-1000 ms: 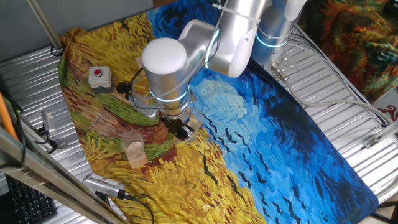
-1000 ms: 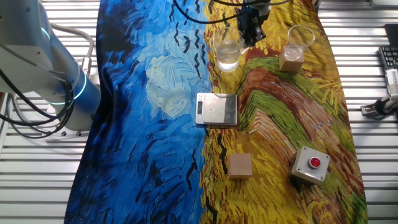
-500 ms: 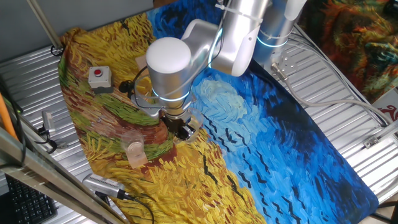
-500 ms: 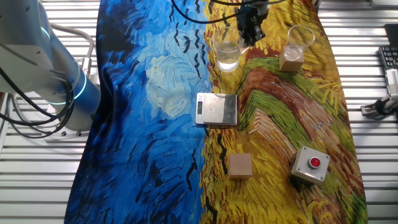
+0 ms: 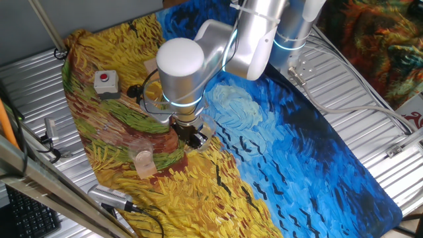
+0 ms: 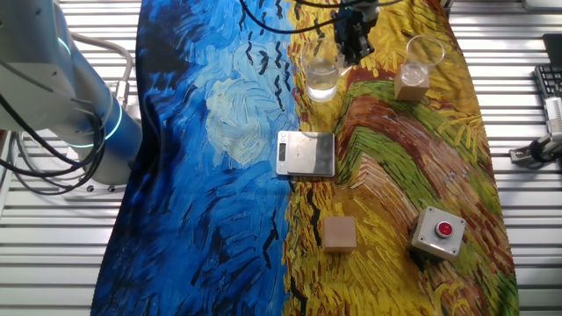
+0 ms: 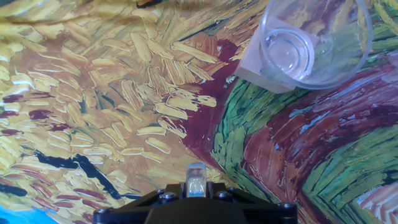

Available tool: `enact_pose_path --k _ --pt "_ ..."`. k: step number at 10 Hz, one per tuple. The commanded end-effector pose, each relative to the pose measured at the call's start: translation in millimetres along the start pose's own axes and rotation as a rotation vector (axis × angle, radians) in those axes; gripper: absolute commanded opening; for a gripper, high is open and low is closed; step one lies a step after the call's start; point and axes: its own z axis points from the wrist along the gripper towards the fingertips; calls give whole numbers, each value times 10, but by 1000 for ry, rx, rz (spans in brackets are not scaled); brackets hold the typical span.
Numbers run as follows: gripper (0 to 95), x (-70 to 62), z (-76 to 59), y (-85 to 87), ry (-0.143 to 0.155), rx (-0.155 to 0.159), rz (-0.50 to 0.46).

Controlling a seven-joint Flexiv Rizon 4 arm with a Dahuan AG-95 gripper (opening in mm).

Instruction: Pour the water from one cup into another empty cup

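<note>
Silver scale [image 6: 306,153], wooden block [image 6: 339,233], red button box [image 6: 437,232] lie on the cloth.

gripper [image 6: 354,42]: low over the cloth [image 6: 219,132], in the gap between the two cups at the top of the other fixed view
tumbler [image 6: 320,68]: just left of it, close
small cup [image 6: 417,66]: to its right, on a block; open cloth lies between
hand view: bare cloth fills the left and centre; small cup [image 7: 314,42] blocks the upper right
scale [image 6: 306,154]: below the tumbler
lower right: wooden block [image 6: 339,233], button box [image 6: 438,231]
</note>
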Motion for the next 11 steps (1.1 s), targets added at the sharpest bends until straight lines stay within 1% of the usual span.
enact_pose_path --k 1,2,3,4,5,8,11 --pt "190 -14 20 -11 -33 -29 -3" --pt "380 -16 23 -10 -43 -14 -12" --pt "380 -19 30 -10 -52 -21 -14" --pt "380 -33 41 -5 -58 -18 -16" --pt "570 -49 52 3 -63 -17 -18" --pt "570 -69 65 13 -61 -19 -10" --pt "570 -83 69 18 -41 -12 -10"
